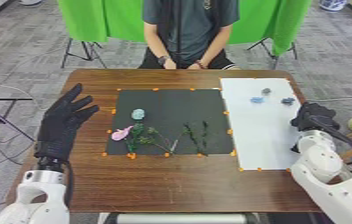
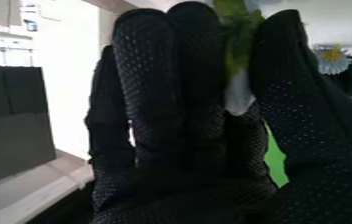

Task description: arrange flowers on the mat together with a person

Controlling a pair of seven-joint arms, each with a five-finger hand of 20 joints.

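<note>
My right hand [image 1: 315,118] is over the right edge of the white sheet [image 1: 259,130]. In the right wrist view, the glove of the right hand [image 2: 177,125] has its thumb and fingers round a green stem [image 2: 235,47] with a pale lower tip. A white daisy with a yellow centre [image 2: 333,59] shows beside the thumb there. On the dark mat [image 1: 168,102] lie a pink flower [image 1: 121,133], a pale blue flower [image 1: 138,114] and green sprigs [image 1: 190,136]. My left hand [image 1: 62,122] is open at the table's left side.
Small blue flowers [image 1: 257,100] and a darker grey-blue one [image 1: 287,101] lie on the white sheet's far part. Orange tape pieces [image 1: 229,131] mark the edges of mat and sheet. The brown table [image 1: 181,185] extends in front of both.
</note>
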